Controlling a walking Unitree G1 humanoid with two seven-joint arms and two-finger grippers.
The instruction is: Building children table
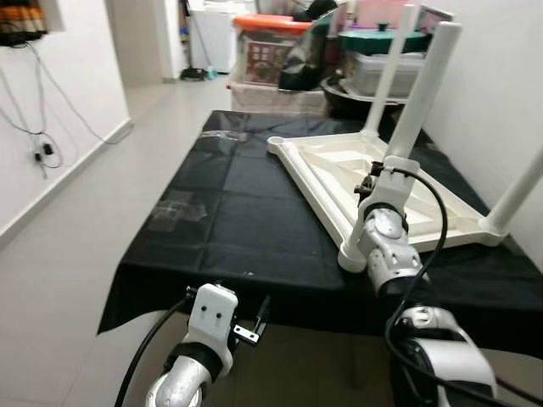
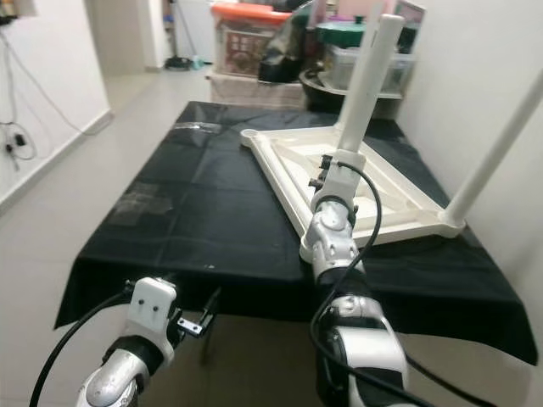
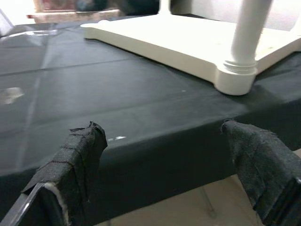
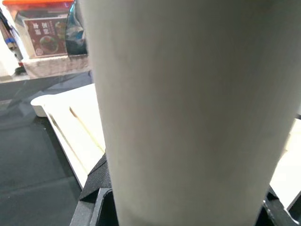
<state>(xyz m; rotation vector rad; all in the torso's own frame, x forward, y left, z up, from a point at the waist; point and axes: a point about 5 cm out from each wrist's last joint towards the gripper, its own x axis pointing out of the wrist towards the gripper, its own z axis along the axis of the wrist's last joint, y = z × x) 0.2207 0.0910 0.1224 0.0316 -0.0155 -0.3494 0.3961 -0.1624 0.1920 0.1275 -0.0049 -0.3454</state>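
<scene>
A white plastic children's table top [image 1: 331, 182] lies upside down on a work table under a black cloth [image 1: 221, 212]. Three white legs stand up from it: a far one [image 1: 389, 76], one at the right corner [image 1: 519, 191], and the near-corner leg [image 1: 427, 89]. My right gripper [image 1: 392, 165] is shut around this near leg, which looms close in the right wrist view [image 4: 188, 113]. Its foot sits in the corner socket [image 3: 237, 75]. The far left corner socket [image 1: 277, 144] holds no leg. My left gripper [image 3: 169, 155] hangs open just above the cloth's front edge, with nothing between its fingers.
Storage bins, one with an orange lid [image 1: 267, 42], and a green-lidded pot [image 1: 382, 41] crowd the far end. A white wall [image 1: 501, 93] runs close along the right. Open tiled floor [image 1: 76, 229] lies to the left, with cables [image 1: 42, 148] on the left wall.
</scene>
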